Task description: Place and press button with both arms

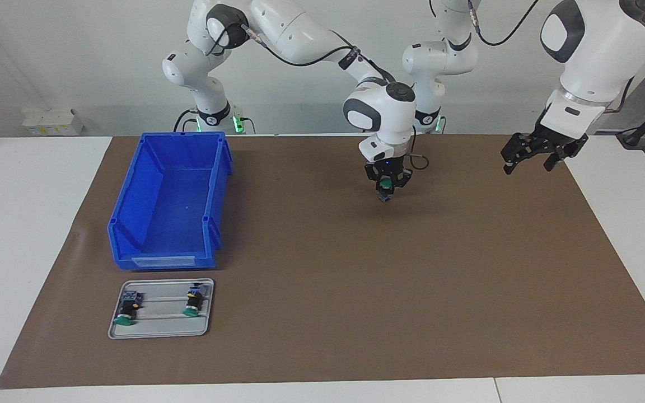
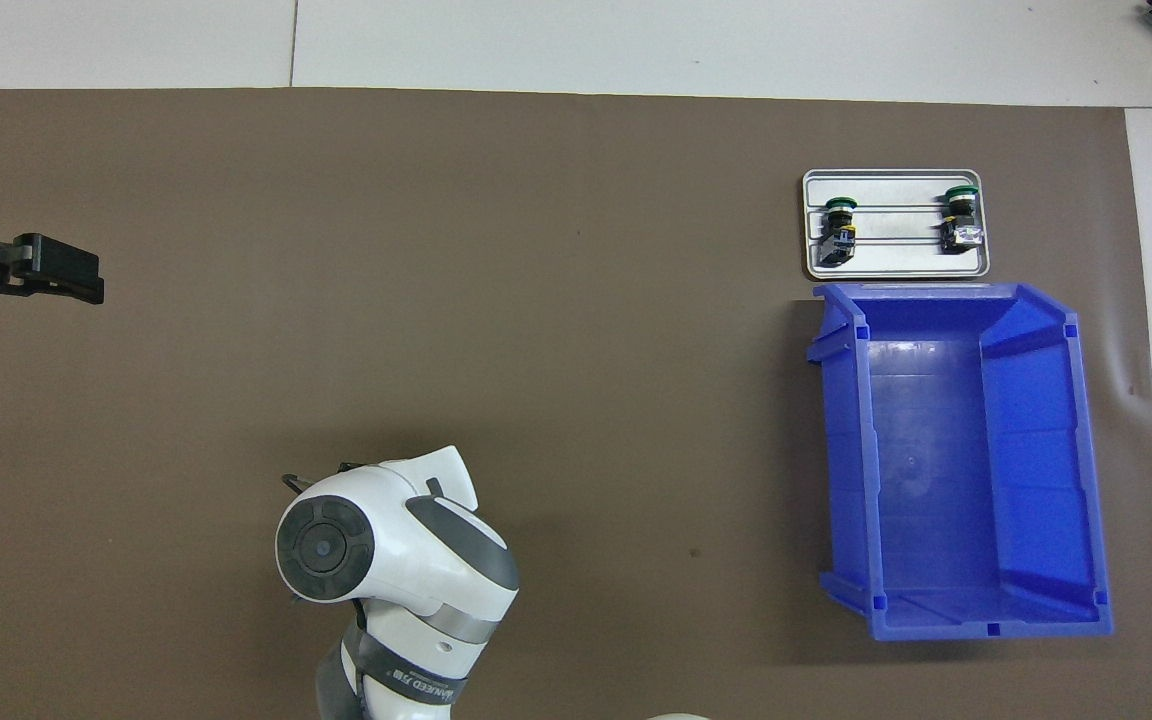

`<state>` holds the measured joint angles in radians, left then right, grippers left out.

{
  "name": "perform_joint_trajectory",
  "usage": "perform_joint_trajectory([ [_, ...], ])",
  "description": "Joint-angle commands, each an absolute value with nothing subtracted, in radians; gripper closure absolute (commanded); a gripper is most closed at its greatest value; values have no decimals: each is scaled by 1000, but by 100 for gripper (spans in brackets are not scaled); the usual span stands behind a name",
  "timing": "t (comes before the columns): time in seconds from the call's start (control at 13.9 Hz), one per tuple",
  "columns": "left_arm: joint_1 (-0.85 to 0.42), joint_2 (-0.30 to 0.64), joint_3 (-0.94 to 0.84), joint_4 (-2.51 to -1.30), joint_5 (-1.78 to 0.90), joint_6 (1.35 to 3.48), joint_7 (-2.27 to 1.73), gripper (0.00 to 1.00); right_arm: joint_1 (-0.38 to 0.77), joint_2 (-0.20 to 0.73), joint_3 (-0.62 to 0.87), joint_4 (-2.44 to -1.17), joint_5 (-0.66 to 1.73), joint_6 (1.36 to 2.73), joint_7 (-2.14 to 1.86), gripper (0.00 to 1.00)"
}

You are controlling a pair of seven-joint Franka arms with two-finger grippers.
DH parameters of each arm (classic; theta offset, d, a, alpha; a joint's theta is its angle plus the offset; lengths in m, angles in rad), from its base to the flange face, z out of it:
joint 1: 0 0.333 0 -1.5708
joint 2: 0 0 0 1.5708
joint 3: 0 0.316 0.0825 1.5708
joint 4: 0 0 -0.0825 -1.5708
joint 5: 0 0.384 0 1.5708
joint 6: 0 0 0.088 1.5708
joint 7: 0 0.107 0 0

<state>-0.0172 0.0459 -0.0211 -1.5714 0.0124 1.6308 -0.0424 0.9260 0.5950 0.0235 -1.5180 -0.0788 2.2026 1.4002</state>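
Here the right gripper (image 1: 387,187) hangs above the brown mat (image 1: 356,268) close to the robots' edge and about midway along the table, pointing straight down, with its fingers closed on the button (image 1: 384,190); a patch of green cap shows between the black fingertips and the body pokes out just below them, clear of the mat. In the overhead view this gripper is hidden under the arm's own white wrist, so the grip can only be read from the facing view. The left gripper (image 1: 535,150) hovers toward the left arm's end of the table, over the edge of the mat, pointing straight down and holding nothing; its fingers (image 2: 61,275) stand spread apart in the facing view. Toward the right arm's end sits a blue bin (image 1: 132,224), open at the top and bare inside. Farther from the robots than the bin, just beside its low front lip, lies a grey tray (image 1: 160,330) with two more buttons on it: one button (image 1: 127,308) toward the right arm's end, the other button (image 1: 192,301) toward the table's middle, both lying on their sides with their green caps pointing away from the robots.
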Motion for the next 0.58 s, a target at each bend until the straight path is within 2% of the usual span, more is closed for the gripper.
perform_joint_trajectory([
  [0.0, -9, 5, -18, -1617, 14, 1618, -35, 0, 914, 559, 21, -1525, -110, 2204, 1416, 100],
  [0.29, -11, 0, -18, -1621, 14, 1614, -38, 0, 853, 461, 21, -1542, -112, 2131, 1359, 100],
  [0.5, -11, 0, -18, -1621, 14, 1614, -38, 0, 763, 368, 21, -1542, -97, 2005, 1202, 100],
])
